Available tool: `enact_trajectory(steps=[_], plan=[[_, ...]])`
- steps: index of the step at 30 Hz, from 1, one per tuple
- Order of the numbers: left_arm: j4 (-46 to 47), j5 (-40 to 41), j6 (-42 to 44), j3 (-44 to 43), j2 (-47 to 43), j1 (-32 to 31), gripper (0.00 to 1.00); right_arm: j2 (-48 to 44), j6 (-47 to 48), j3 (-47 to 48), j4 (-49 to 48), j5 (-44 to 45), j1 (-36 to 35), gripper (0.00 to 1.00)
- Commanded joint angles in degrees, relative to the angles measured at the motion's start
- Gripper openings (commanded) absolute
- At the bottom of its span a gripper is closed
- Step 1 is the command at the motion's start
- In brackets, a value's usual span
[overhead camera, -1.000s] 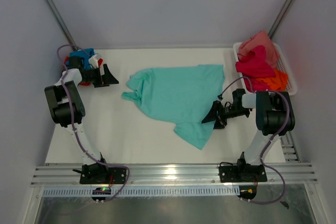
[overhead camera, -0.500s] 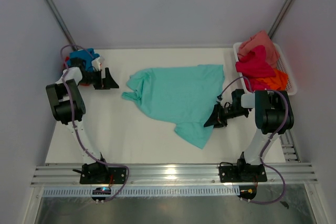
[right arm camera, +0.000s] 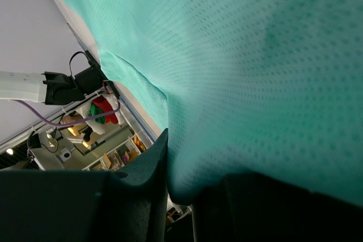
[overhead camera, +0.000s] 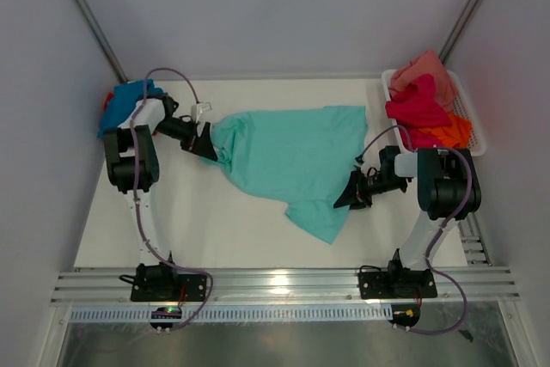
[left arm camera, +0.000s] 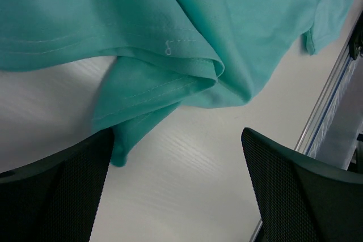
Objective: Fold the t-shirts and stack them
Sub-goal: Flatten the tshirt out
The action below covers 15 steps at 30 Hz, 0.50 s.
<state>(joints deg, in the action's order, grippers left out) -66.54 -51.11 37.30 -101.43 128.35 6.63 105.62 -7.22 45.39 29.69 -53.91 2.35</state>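
Lying across the table [overhead camera: 215, 221], the teal shirt [overhead camera: 292, 156] had its bunched left end just before the wide-open left gripper [overhead camera: 209, 147]; the right gripper [overhead camera: 343, 199] pinched its right hem.

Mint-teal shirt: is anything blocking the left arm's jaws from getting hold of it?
Nothing visible does. The left jaws stand open right at the bunched left edge of the mint-teal shirt. In the left wrist view, only bare table lies between the open jaws and the nearest fold of cloth.
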Motion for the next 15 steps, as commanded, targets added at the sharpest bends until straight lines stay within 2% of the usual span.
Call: enact_trajectory(steps=[1, 12, 13, 15], plan=[[-5.09, 0.93, 4.27, -1.58, 1.55, -2.41, 0.96, -1.82, 1.42, -0.21, -2.45, 2.41, -0.24, 0.21], [-6.32, 2.86, 5.33, -2.02, 1.46, -3.29, 0.95, -2.09, 1.69, -0.3, -2.36, 2.05, -0.24, 0.21], [-6.49, 2.86, 5.68, -1.93, 1.37, -3.29, 0.93, -2.0, 1.69, -0.3, -2.36, 1.97, -0.24, 0.22], [-7.46, 2.51, 6.21, -2.02, 1.37, -3.29, 0.77, -1.83, 1.69, -0.3, -2.36, 1.97, -0.24, 0.22]])
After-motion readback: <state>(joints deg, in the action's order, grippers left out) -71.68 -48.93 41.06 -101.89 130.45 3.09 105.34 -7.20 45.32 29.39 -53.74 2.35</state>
